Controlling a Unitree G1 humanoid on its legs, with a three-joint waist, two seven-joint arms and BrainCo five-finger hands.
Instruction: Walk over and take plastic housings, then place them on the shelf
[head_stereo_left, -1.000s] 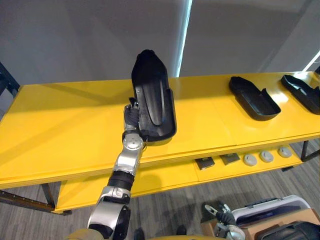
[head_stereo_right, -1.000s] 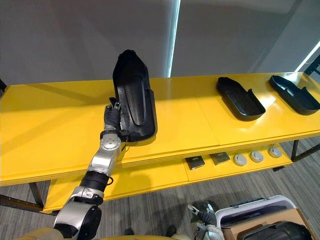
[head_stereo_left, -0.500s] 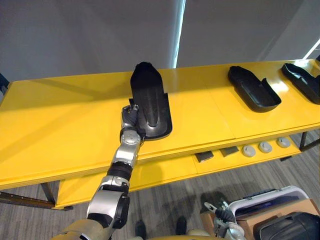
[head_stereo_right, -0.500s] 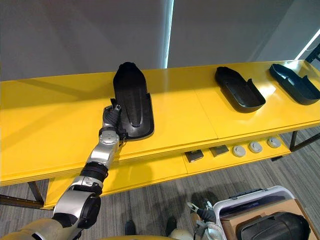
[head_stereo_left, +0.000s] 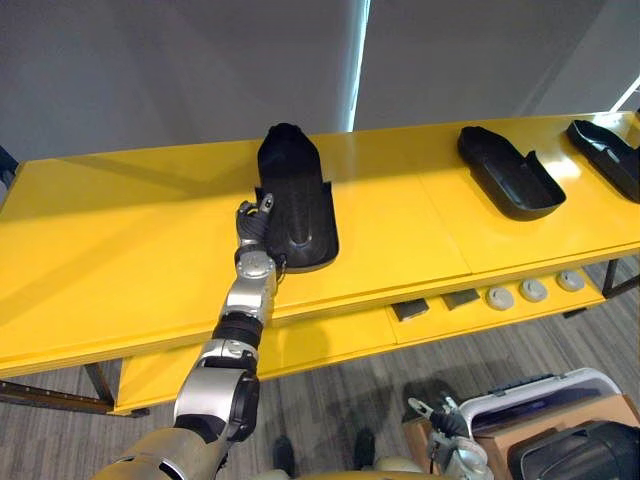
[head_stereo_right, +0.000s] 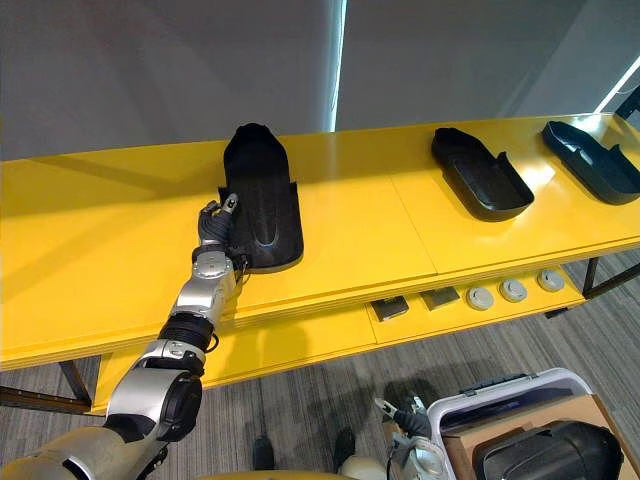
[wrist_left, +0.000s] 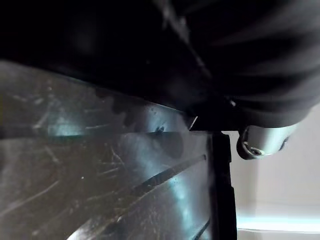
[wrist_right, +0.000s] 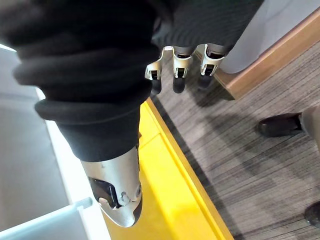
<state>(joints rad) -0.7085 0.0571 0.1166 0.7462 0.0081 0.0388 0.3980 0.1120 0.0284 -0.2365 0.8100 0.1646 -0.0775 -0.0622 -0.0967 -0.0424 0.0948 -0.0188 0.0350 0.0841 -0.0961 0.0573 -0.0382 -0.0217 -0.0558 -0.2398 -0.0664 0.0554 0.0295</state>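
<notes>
A long black plastic housing (head_stereo_left: 293, 197) lies flat on the yellow shelf top (head_stereo_left: 120, 240), hollow side up. My left hand (head_stereo_left: 254, 225) rests at its near left edge, thumb lifted clear, fingers still bent at the rim. Seen from the left wrist, the housing's scratched dark surface (wrist_left: 100, 190) is very close under the hand, with the thumb (wrist_left: 260, 142) clear of it. My right hand (wrist_right: 180, 67) hangs low beside me with relaxed, empty fingers, and shows again at the bottom of the right eye view (head_stereo_right: 405, 435).
Two more black housings (head_stereo_left: 510, 185) (head_stereo_left: 608, 155) lie at the shelf's right end. On the lower level sit small dark squares (head_stereo_left: 410, 311) and grey discs (head_stereo_left: 533, 291). A white bin (head_stereo_left: 545, 405) with dark parts stands lower right. My own feet are on the floor.
The housing, held tilted up on its end a second ago, has come down flat on the shelf. My left thumb has lifted off it.
</notes>
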